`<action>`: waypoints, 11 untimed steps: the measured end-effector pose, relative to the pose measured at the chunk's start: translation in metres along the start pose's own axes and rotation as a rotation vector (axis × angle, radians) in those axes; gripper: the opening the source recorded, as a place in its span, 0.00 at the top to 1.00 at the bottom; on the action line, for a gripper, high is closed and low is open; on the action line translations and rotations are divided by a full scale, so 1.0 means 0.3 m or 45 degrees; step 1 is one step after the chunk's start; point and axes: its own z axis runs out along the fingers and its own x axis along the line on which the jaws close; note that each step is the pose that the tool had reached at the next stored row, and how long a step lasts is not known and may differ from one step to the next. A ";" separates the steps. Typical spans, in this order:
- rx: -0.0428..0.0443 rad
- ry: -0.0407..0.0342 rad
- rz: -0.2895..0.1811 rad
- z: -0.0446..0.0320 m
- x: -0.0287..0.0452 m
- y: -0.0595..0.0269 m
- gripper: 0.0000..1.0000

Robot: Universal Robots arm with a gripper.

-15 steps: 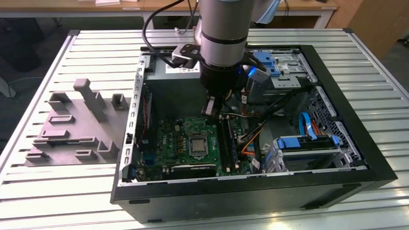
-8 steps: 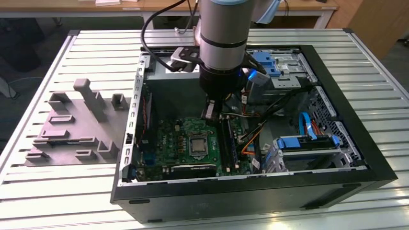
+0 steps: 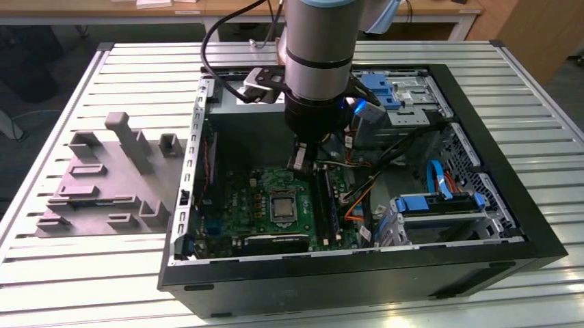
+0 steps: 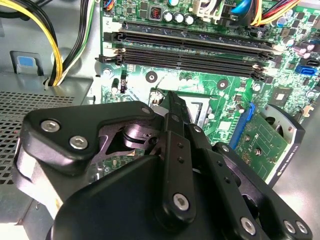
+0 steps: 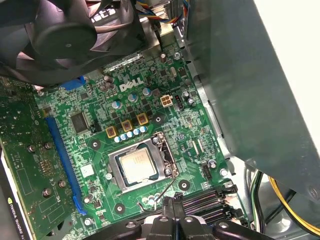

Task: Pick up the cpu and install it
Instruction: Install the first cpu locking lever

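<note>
The cpu [image 5: 137, 166] is a pale square chip lying flat inside the silver socket frame [image 5: 162, 152] on the green motherboard [image 5: 165, 120]. In the exterior view the cpu [image 3: 281, 206] sits mid-board inside the open computer case [image 3: 493, 205]. My gripper [image 3: 299, 162] hangs over the board, a little above the socket and to its far side. Its two black fingers are pressed together with nothing between them in both wrist views, gripper [image 5: 171, 204] and gripper [image 4: 170, 100]. A corner of the socket [image 4: 200, 107] peeks out just beyond the fingertips.
Black memory slots [image 4: 190, 50] run beside the socket. A graphics card [image 5: 25, 170] stands on the other side and a black fan [image 5: 60, 30] lies beyond. Yellow cables [image 4: 55, 45] hang by the case wall [image 5: 240, 75]. A grey fixture block [image 3: 100, 184] sits outside the case.
</note>
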 end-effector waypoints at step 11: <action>0.003 -0.0002 -0.030 0.003 0.002 -0.001 0.89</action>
